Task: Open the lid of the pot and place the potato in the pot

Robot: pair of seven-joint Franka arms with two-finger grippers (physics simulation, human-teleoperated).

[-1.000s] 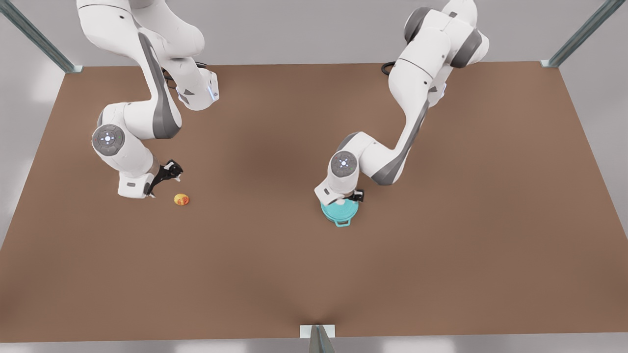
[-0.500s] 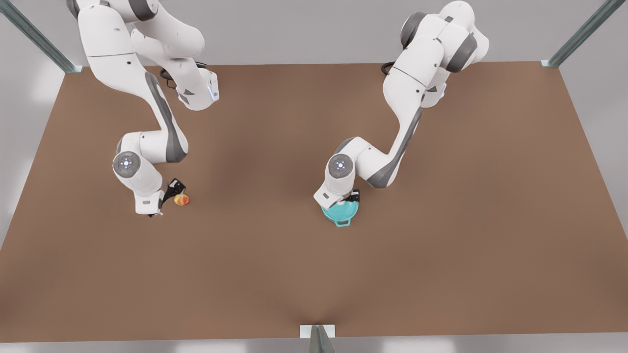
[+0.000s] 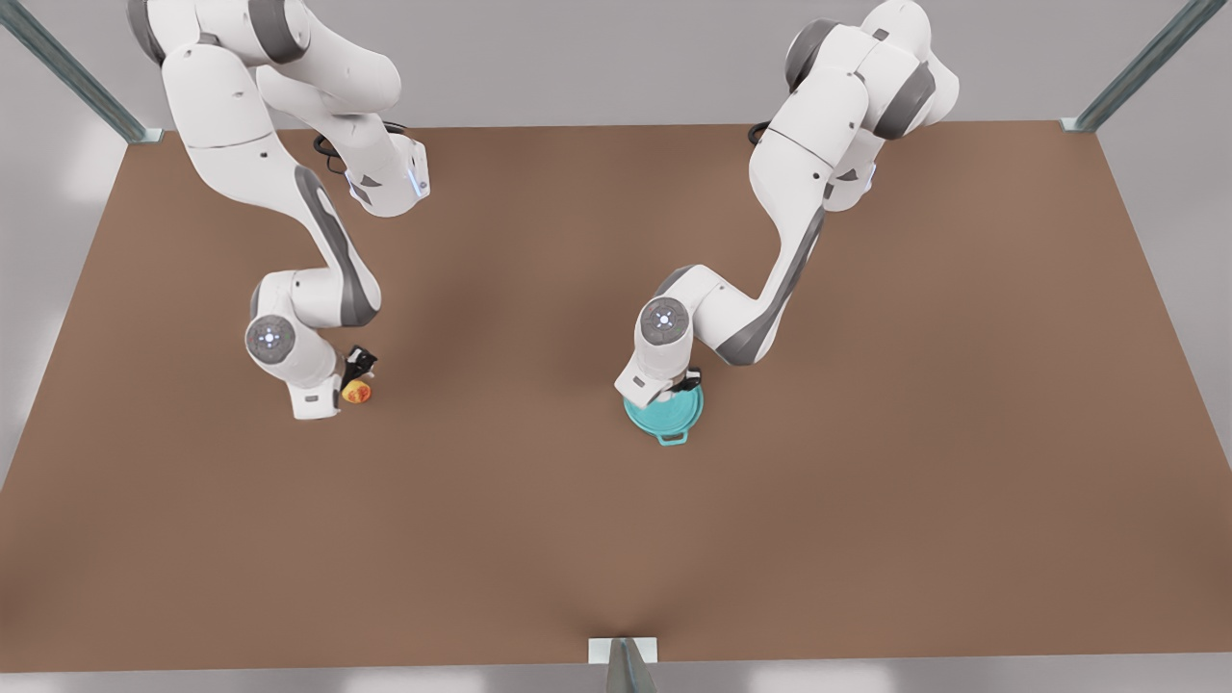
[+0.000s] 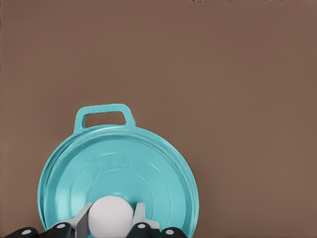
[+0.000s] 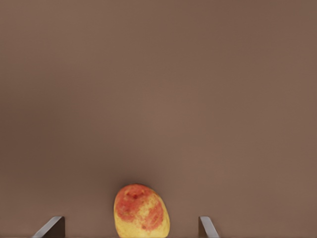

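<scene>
The teal pot lid covers the pot, of which one loop handle sticks out past the rim. My left gripper is shut on the lid's white knob, one finger on each side. In the front view that gripper sits over the lid right of centre. The yellow potato with its orange-red patch lies on the table between the fingertips of my open right gripper. On the front view's left, the right gripper hovers right over the potato.
The brown table stretches wide around both objects. Metal frame posts stand at the corners and at the middle of the near edge. The two arms are far apart.
The right arm swung across and down to the potato, and its open fingers now straddle it. The left gripper began to lift the lid slightly by its knob.
</scene>
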